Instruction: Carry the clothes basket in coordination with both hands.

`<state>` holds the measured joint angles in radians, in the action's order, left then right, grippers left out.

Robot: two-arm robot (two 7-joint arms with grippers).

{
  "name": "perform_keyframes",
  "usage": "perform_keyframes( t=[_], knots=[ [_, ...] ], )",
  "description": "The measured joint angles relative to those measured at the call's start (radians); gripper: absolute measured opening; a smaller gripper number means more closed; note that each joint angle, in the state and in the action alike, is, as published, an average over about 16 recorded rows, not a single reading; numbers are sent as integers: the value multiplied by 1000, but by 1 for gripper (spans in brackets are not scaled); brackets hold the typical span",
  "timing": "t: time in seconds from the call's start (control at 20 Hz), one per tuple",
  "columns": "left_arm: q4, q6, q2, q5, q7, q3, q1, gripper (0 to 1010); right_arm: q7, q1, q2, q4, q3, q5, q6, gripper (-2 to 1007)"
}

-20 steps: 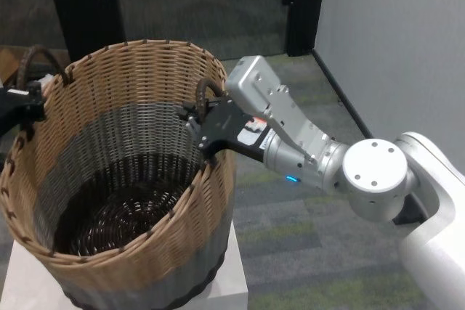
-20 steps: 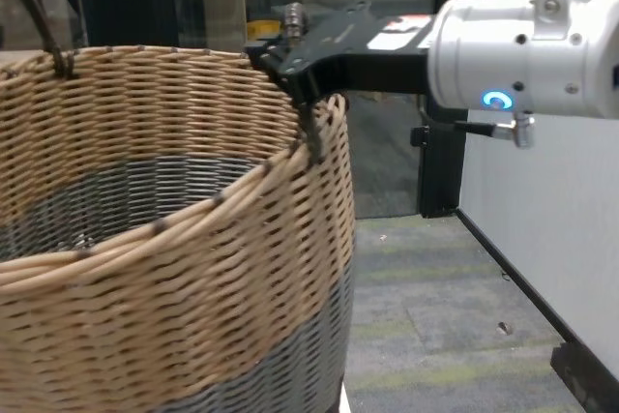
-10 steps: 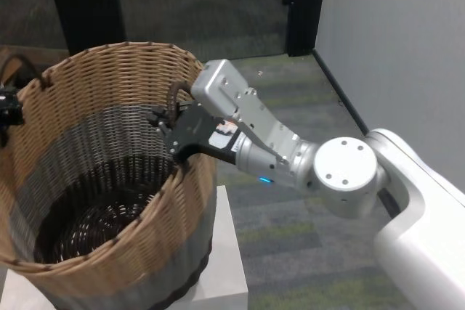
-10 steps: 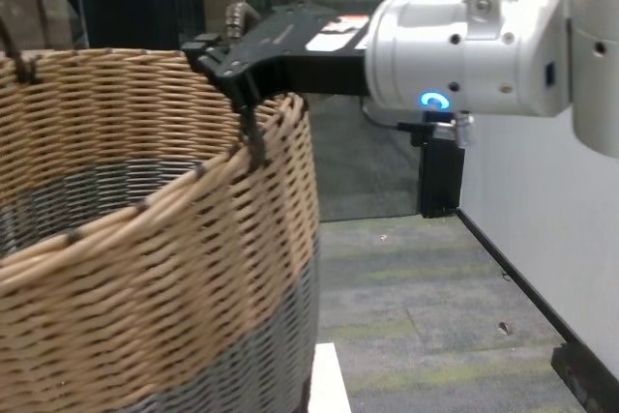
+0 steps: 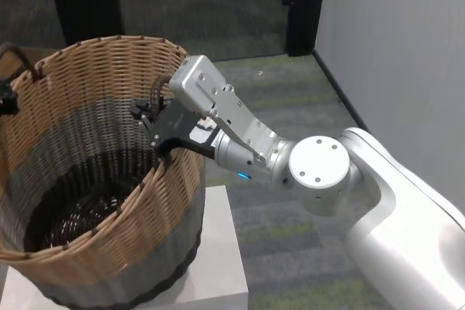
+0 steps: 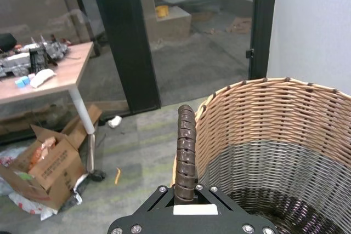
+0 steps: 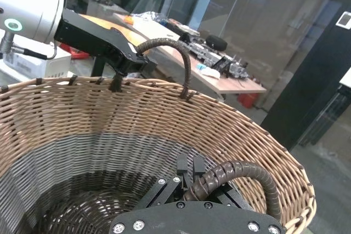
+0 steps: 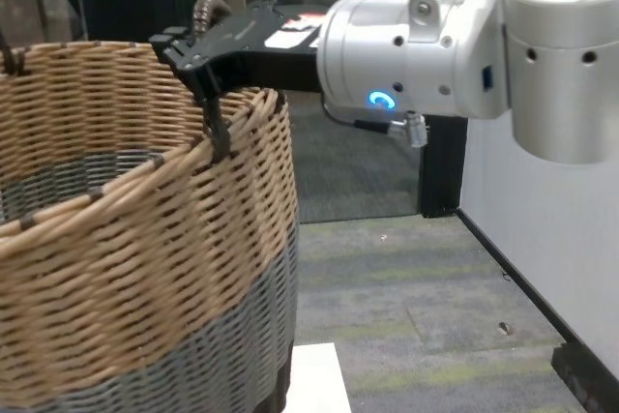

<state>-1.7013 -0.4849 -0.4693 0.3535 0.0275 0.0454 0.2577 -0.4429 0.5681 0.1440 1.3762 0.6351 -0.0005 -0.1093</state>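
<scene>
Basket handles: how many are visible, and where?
2. One loop handle sits on the clothes basket rim in the right claw; the other handle is on the opposite rim, in the left claw.

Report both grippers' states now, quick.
Left gripper: shut on the clothes basket's left handle.
Right gripper: shut on the basket's right handle.

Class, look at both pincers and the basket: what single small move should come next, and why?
Probably keep moving the clothes basket level with both arms together. The right pincer is shut on one loop handle, the left pincer on the other handle, and the basket rests upright on the white stand.
</scene>
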Motion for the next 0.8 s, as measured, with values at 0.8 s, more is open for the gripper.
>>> perform_keyframes(
  t=[0.8],
  knots=[
    [159,106,48,-50,66,40,100,0,38,47,-69,-129,8,-57,37,68]
  ],
)
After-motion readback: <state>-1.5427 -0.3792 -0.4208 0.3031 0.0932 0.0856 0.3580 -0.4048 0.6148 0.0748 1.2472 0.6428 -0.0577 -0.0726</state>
